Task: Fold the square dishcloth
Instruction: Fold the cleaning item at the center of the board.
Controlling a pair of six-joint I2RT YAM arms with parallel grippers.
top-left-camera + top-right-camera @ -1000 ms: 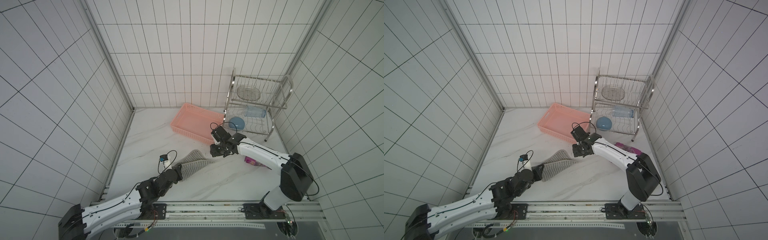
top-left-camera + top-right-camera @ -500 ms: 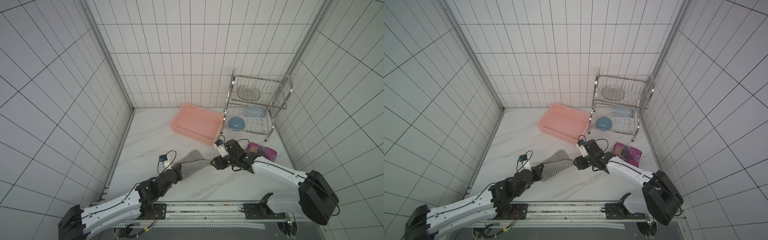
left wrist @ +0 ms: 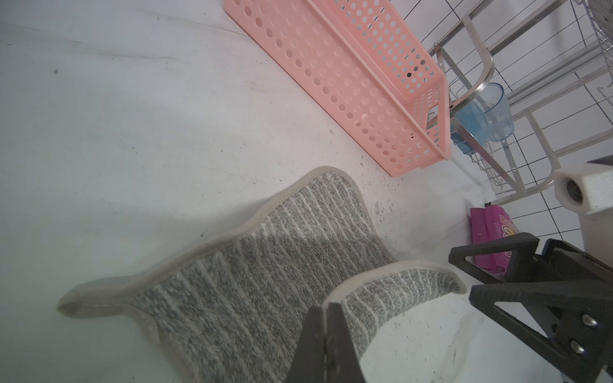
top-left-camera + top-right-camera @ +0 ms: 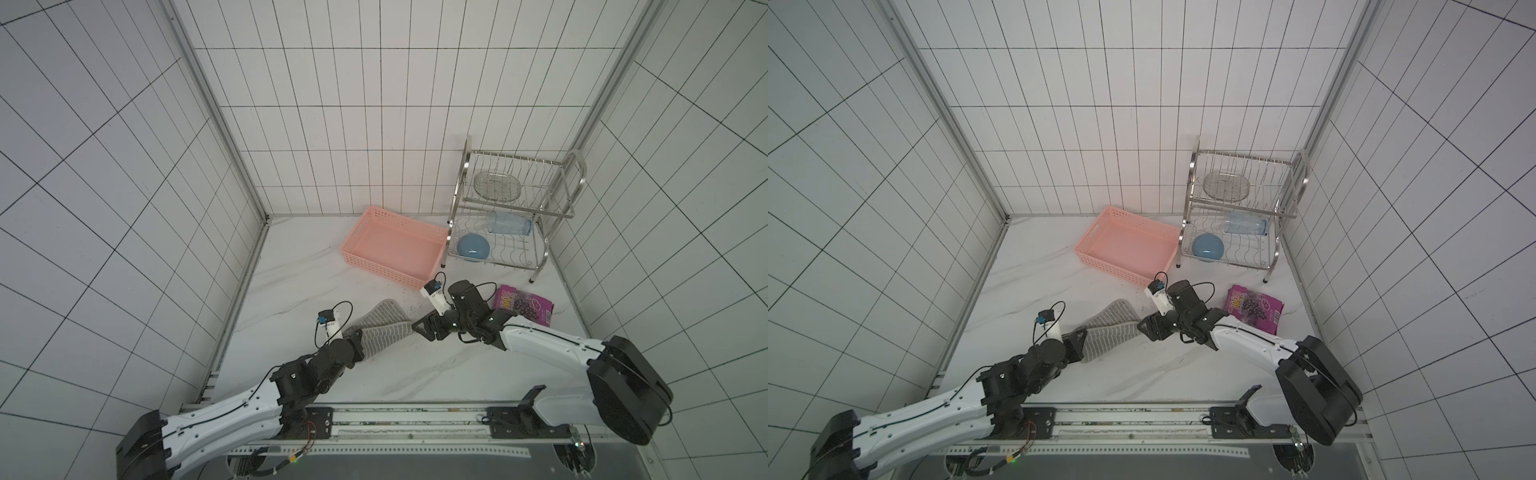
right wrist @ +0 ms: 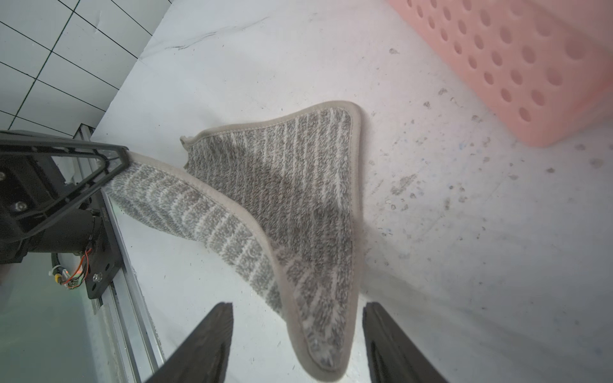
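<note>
The square dishcloth [image 4: 380, 326] [image 4: 1113, 326], grey with thin white stripes, lies partly on the white table, one side lifted. My left gripper [image 4: 354, 338] [image 4: 1077, 340] [image 3: 326, 308] is shut on the cloth's pale border, holding that edge off the table. The raised strip [image 5: 185, 212] runs across to a free rounded corner [image 5: 325, 345]. My right gripper [image 4: 419, 326] [image 4: 1144, 326] [image 5: 298, 305] is open, and this corner hangs between its two fingers without touching either. In the left wrist view the right gripper [image 3: 481, 275] faces the cloth's raised tip [image 3: 431, 282].
A pink perforated basket [image 4: 386, 272] [image 3: 365, 83] stands behind the cloth. To the right of the basket a metal dish rack [image 4: 536, 178] holds a blue bowl [image 4: 473, 248] and a clear cup [image 4: 509, 224]. A purple snack packet [image 4: 523, 309] lies by my right arm.
My right arm has swung away from the basket toward the front, down to the cloth's free corner, and its jaws have opened wider. The left gripper and its hold are unchanged.
</note>
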